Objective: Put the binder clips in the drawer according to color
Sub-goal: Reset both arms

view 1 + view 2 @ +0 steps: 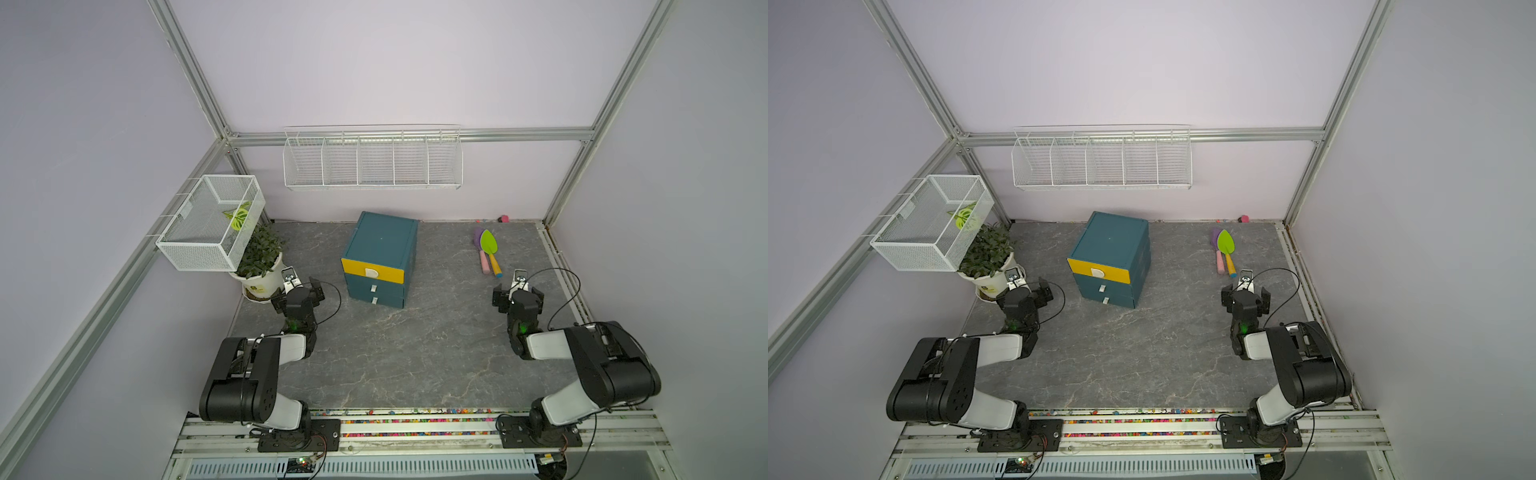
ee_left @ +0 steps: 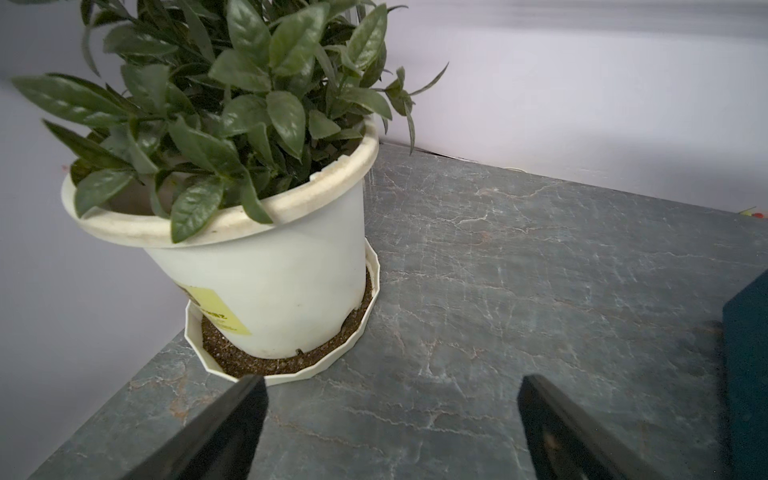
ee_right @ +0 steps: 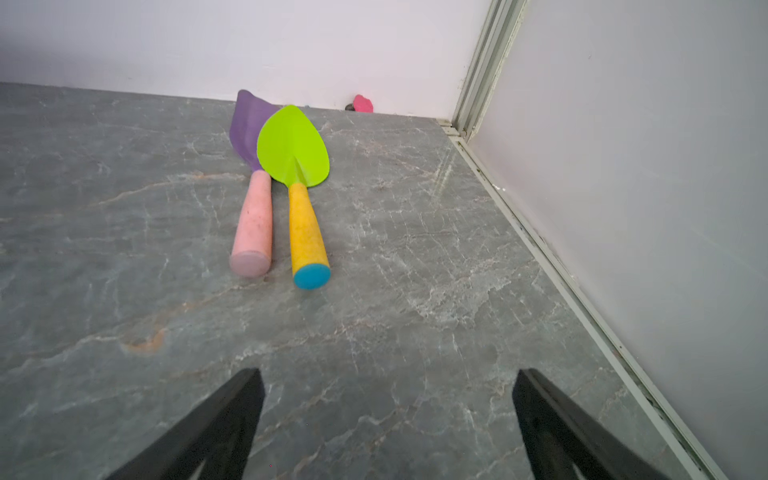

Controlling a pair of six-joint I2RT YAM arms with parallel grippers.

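The drawer (image 1: 379, 259) is a small dark-teal cabinet standing mid-table, closed, with a yellow top front and two teal fronts below; it shows in both top views (image 1: 1109, 259), and its dark side edges into the left wrist view (image 2: 748, 357). No binder clips are in view. My left gripper (image 2: 390, 392) hangs open over bare table beside the plant pot, left of the drawer (image 1: 296, 291). On the drawer's right, my right gripper (image 3: 388, 390) (image 1: 518, 291) is open too, empty, just short of the toy shovels.
A white pot (image 2: 266, 274) with a green plant stands in a saucer at the left edge. Two toy shovels (image 3: 291, 187) lie at the back right. A small pink object (image 3: 363, 104) rests against the back wall. Wire baskets (image 1: 372, 160) hang on the walls.
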